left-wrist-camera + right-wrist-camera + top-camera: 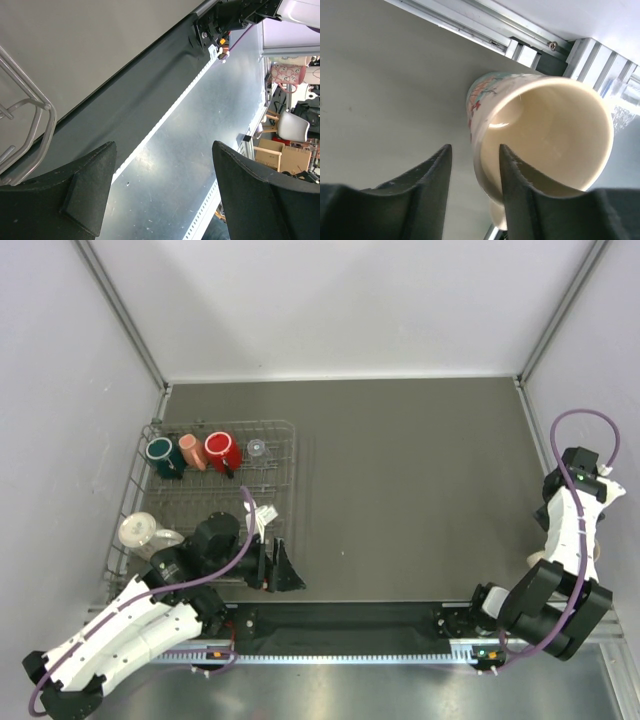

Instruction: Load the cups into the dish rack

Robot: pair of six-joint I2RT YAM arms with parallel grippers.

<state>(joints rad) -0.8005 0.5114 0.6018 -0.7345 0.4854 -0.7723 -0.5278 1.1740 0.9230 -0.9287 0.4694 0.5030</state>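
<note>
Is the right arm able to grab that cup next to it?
Probably yes. The right gripper is closing with the cup wall between its fingers, one outside and one over the mouth. Nothing else seems to be in the way.

I saw soft, even light from above on the tabletop (420,470), with only faint shadows. A metal edge (172,107) glared white. The left tool (162,175) looked very dark up close.

Left tool (162,167), right tool (473,157), jaws apart.
</note>
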